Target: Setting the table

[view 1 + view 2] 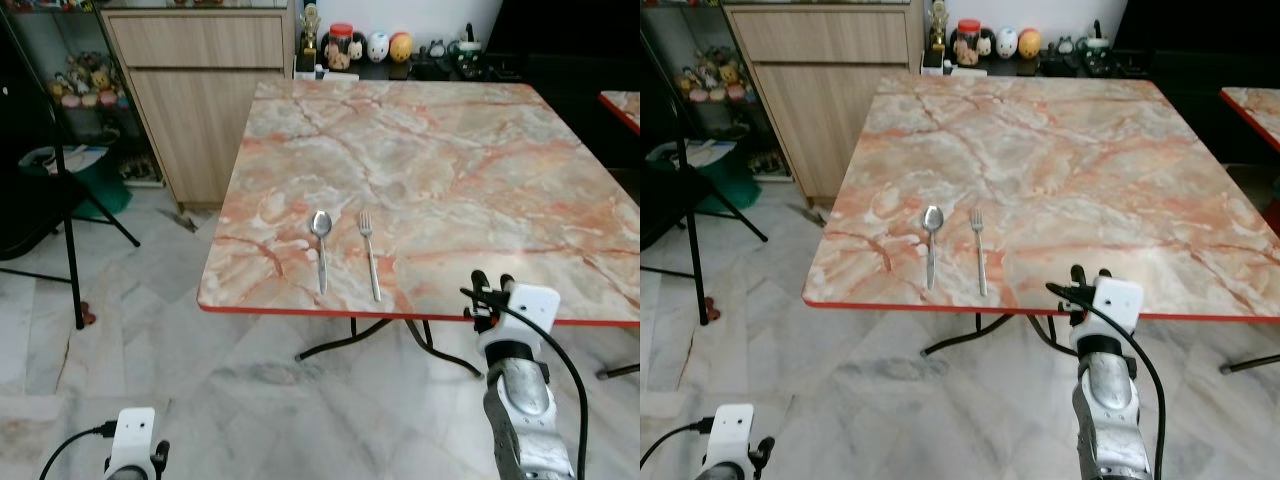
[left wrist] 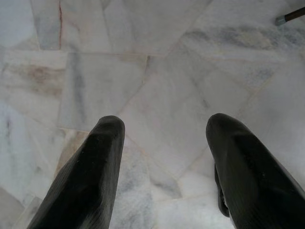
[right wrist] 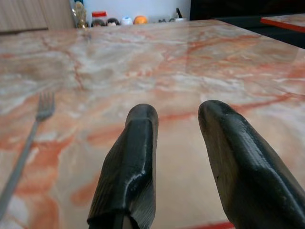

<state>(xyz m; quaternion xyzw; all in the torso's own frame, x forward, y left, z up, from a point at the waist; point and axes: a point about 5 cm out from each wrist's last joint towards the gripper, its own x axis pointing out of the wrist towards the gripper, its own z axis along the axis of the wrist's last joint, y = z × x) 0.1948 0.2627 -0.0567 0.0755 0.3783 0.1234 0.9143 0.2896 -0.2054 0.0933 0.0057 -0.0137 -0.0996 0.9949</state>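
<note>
Marble surface [image 1: 420,160] carries a spoon [image 1: 321,245] and fork [image 1: 369,255] side by side, right hand [image 3: 178,157] empty with fingers apart at its near edge, left hand [image 2: 164,167] likewise apart over the floor [image 2: 157,71].

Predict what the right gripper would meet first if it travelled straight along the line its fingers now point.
Probably nothing soon: the right gripper, open, points low across bare marble tabletop; the fork lies aside.
</note>
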